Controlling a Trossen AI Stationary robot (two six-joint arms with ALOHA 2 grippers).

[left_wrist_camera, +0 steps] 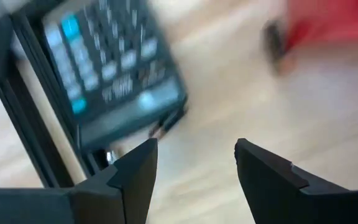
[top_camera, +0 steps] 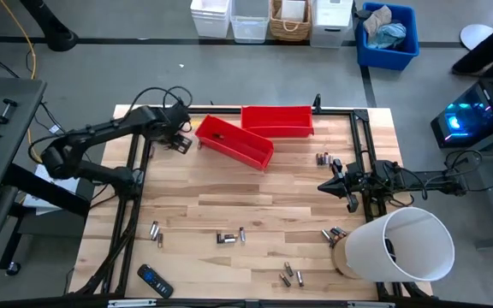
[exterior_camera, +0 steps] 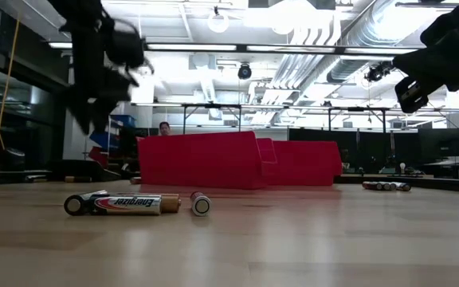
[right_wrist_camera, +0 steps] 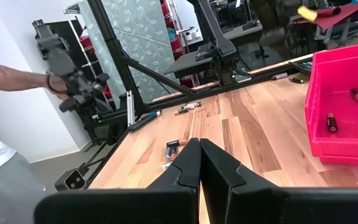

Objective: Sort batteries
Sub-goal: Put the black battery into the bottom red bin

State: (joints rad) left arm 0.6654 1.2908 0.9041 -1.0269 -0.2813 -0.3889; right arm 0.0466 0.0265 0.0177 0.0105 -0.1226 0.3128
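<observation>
Batteries lie loose on the wooden table: a pair (top_camera: 155, 229) near the left, some (top_camera: 229, 237) at the middle, a group (top_camera: 291, 275) at the near edge, others (top_camera: 324, 159) at the right. Three batteries (exterior_camera: 122, 204) show close up in the low view. A few batteries (right_wrist_camera: 331, 121) lie inside the tilted red bin (top_camera: 234, 142), and a second red bin (top_camera: 277, 121) stands behind it. My left gripper (left_wrist_camera: 194, 155) hangs open, pointing steeply down, just left of the tilted bin (top_camera: 181, 141). My right gripper (right_wrist_camera: 199, 163) is shut and level at the right side (top_camera: 336, 182).
A dark calculator (left_wrist_camera: 110, 68) lies beyond my left fingers, beside the black frame rail. A black remote (top_camera: 154, 281) sits at the near left edge. A white cylinder (top_camera: 400, 245) stands at the near right. A person's arm (right_wrist_camera: 11, 74) shows beyond the table.
</observation>
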